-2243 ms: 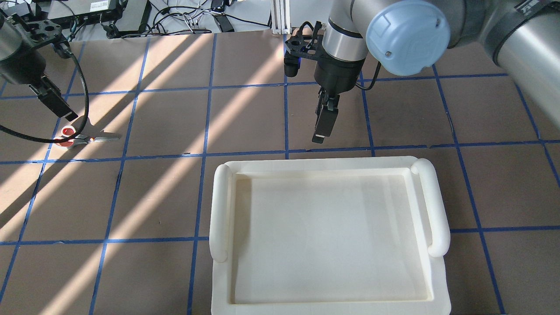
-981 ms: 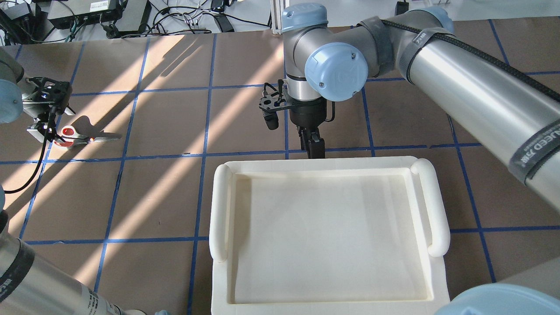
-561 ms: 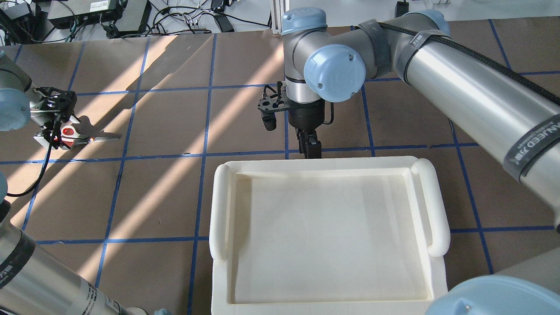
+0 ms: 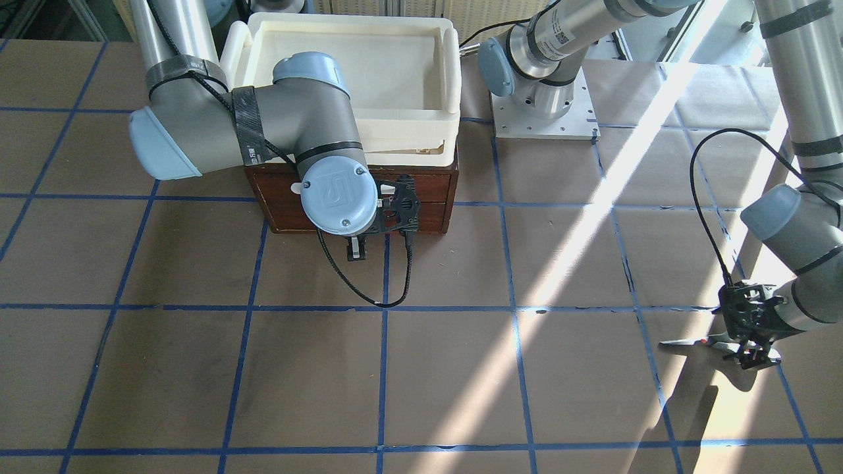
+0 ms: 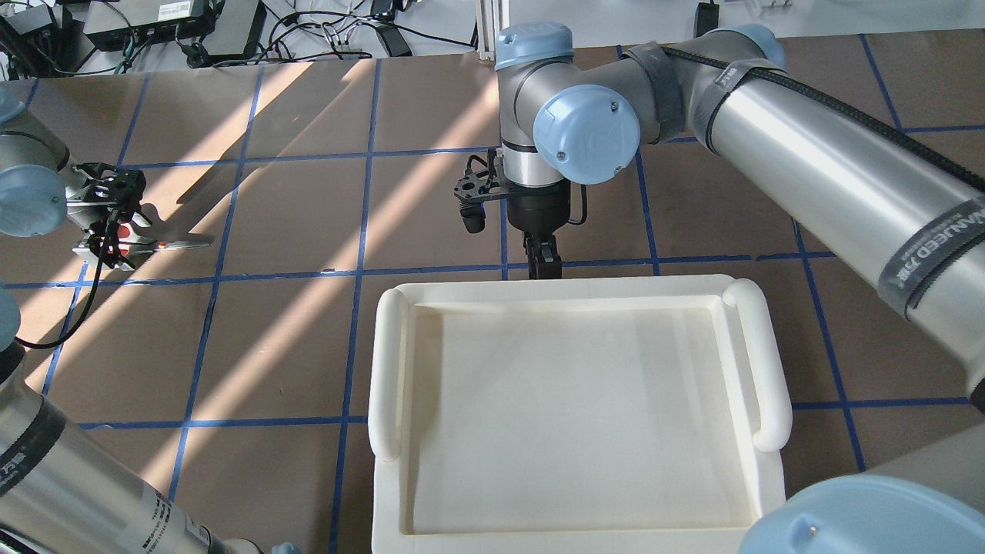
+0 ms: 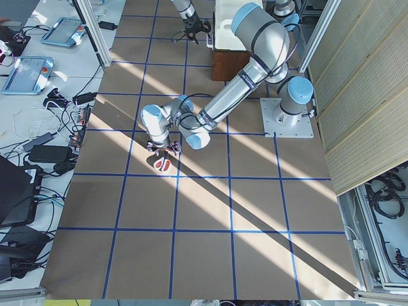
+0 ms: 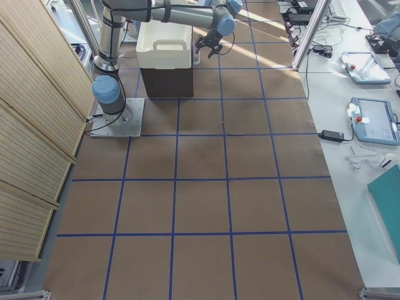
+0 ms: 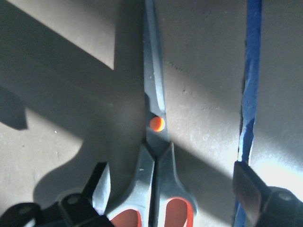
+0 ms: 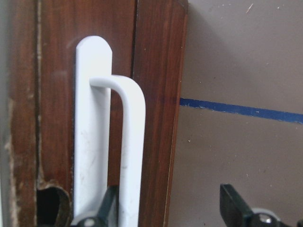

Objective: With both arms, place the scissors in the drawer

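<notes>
The scissors (image 8: pixel 156 142) lie flat on the brown table, blades (image 5: pixel 185 244) pointing toward the table's middle. My left gripper (image 5: pixel 108 235) is open and low over the handles. In the left wrist view its fingers (image 8: pixel 102 182) stand either side of the grey, red-lined loops, not touching. The drawer (image 4: pixel 425 210) is shut, its dark wooden front below the cream tray. My right gripper (image 5: pixel 542 265) is open at that front. In the right wrist view the white bar handle (image 9: pixel 132 142) sits between its fingers (image 9: pixel 232 198), close to the left one.
A cream plastic tray (image 5: pixel 577 291) sits on top of the wooden cabinet (image 4: pixel 276 204). The right arm's cable (image 4: pixel 369 296) loops in the air in front of the cabinet. Blue tape lines (image 5: pixel 362 269) grid the table. Sunlight stripes cross its left half.
My left gripper has come down and shifted over the scissors' handles, now covering them from above. My right gripper has lowered and moved in to the drawer front.
</notes>
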Tool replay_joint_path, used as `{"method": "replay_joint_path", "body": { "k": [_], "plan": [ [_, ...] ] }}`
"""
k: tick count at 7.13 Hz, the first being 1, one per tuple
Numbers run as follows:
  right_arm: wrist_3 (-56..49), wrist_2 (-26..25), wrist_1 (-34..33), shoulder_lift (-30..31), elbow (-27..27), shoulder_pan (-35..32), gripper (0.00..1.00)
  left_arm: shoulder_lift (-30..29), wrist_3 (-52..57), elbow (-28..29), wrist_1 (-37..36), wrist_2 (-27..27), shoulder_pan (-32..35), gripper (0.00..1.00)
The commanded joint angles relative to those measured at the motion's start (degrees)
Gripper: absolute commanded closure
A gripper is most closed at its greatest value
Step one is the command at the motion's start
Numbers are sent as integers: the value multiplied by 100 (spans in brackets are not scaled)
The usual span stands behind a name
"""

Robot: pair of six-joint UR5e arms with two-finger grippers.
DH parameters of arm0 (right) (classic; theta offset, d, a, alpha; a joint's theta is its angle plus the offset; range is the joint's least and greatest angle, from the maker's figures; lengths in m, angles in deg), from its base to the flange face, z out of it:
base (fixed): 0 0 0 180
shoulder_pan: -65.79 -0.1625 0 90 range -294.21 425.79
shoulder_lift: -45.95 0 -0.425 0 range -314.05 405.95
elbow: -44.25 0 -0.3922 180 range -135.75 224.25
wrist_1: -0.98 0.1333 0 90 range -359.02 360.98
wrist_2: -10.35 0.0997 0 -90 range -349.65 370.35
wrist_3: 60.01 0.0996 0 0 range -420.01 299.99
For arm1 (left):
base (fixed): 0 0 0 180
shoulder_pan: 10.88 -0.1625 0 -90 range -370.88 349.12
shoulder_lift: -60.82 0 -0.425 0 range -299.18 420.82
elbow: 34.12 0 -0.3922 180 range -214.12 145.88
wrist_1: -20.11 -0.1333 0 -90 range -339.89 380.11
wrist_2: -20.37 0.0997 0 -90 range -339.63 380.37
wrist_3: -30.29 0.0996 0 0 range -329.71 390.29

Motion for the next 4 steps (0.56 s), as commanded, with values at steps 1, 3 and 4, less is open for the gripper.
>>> {"method": "replay_joint_path", "body": {
  "k": [1, 3, 4],
  "plan": [
    [12, -42, -3, 6, -13, 0, 36, -77, 3, 0, -35, -6, 0, 10],
    [30, -69, 6, 14, 39, 0, 38, -95, 12, 0, -44, -6, 0, 22],
    [47, -69, -3, 6, 48, 0, 39, -104, 116, 0, -62, -6, 9, 26]
  ]
}}
